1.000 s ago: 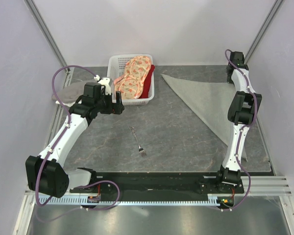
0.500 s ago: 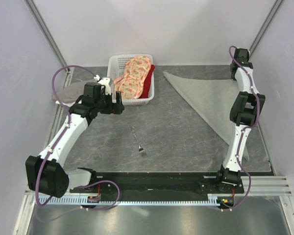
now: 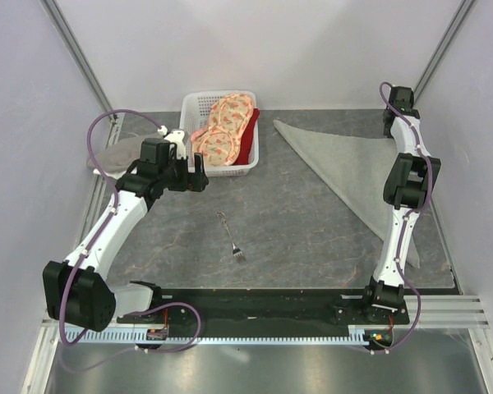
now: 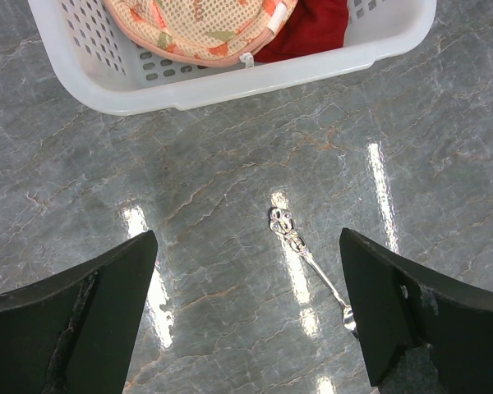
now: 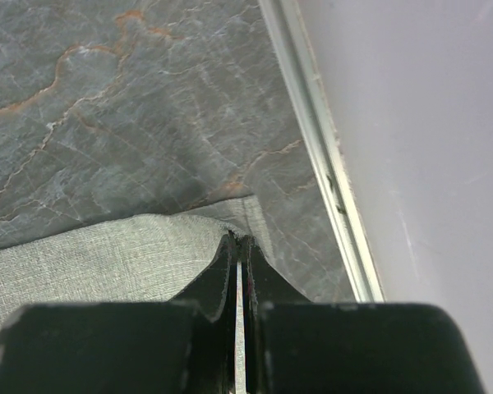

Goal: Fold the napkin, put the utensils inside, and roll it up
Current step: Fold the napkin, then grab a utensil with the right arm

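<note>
The right gripper (image 5: 237,249), clamped on the napkin (image 3: 353,168) corner at upper right, has edged left; its shallow pinch could slip. The left gripper (image 4: 246,267) gapes.

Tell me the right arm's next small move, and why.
Probably open and let go of the pinched corner where it lies. The right gripper is shut on the far corner of the napkin, close beside the wall rail. The napkin lies flat as a triangle at the right side, and the fork lies apart from it near the centre.
</note>
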Action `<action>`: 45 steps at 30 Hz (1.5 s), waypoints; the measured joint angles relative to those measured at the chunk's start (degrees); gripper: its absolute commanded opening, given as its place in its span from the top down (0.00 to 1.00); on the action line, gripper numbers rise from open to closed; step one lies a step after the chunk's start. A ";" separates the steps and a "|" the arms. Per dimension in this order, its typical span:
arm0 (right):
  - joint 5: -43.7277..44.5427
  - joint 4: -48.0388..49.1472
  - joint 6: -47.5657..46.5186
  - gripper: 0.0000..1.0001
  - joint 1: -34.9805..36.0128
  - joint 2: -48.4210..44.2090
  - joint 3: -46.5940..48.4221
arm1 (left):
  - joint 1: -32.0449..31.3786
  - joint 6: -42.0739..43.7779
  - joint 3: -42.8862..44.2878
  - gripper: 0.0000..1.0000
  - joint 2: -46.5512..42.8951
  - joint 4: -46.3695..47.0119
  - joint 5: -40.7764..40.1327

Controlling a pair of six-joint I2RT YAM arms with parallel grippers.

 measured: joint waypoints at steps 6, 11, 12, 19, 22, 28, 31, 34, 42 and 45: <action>-1.99 1.33 -0.11 1.00 0.00 0.79 0.00 | 0.00 0.00 0.00 0.00 0.74 0.02 0.00; -2.51 2.21 -0.11 1.00 0.00 0.94 0.00 | 0.00 0.00 0.00 0.00 1.27 0.02 0.00; -2.51 2.38 -0.11 0.98 0.00 0.98 0.00 | 0.00 0.00 0.00 0.00 1.31 0.04 0.02; -2.80 2.93 -0.02 0.20 0.00 1.05 0.00 | 0.00 0.00 0.00 0.00 1.60 0.04 0.11; -3.65 3.08 -0.17 0.15 0.00 0.94 -0.02 | 0.00 0.00 0.00 0.00 1.60 0.04 0.17; -7.91 2.95 0.76 0.15 0.02 -4.04 -3.98 | 0.00 0.00 0.00 0.00 1.51 0.09 0.46; -10.47 3.19 2.03 0.17 0.48 -10.84 -8.98 | 0.00 0.00 0.00 0.00 1.14 0.11 0.70; -12.52 4.37 4.31 0.18 1.64 -19.98 -16.61 | 0.00 -0.02 0.00 0.00 0.15 0.15 0.87; -13.68 9.73 10.51 0.21 20.15 -45.68 -46.84 | 0.00 -0.11 -0.13 0.00 -2.47 0.70 2.12; -14.08 10.64 14.16 0.23 32.13 -50.29 -55.54 | 0.00 -0.72 -0.42 0.00 -3.10 1.03 1.86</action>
